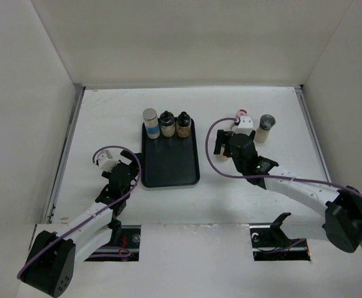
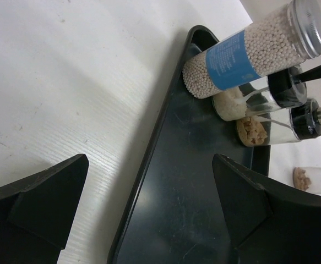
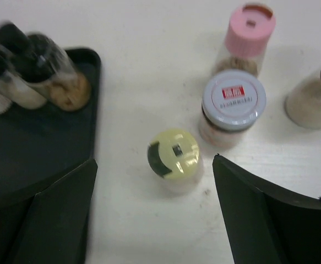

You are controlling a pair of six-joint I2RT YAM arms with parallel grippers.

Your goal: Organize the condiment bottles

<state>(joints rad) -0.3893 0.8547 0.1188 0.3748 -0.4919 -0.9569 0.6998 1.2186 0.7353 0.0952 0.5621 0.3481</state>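
Three condiment bottles stand at the back of the black tray (image 1: 169,164): a white one with a blue band (image 1: 150,122) and two black-capped ones (image 1: 167,123) (image 1: 183,124). In the right wrist view a cream-capped bottle (image 3: 174,157) stands upright on the table just ahead of my open right gripper (image 3: 156,209), between its fingers' lines. A grey-capped bottle (image 3: 233,102), a pink-capped one (image 3: 250,27) and a beige one (image 3: 311,99) stand beyond. My open, empty left gripper (image 2: 149,203) hovers over the tray's left rim (image 2: 149,165), the blue-band bottle (image 2: 248,52) ahead.
White walls enclose the table on the left, back and right. In the top view my right gripper (image 1: 231,138) hides the cream and grey-capped bottles; the pink-capped (image 1: 238,118) and dark-capped (image 1: 265,128) bottles stand beside it. My left gripper (image 1: 131,164) is at the tray's left edge.
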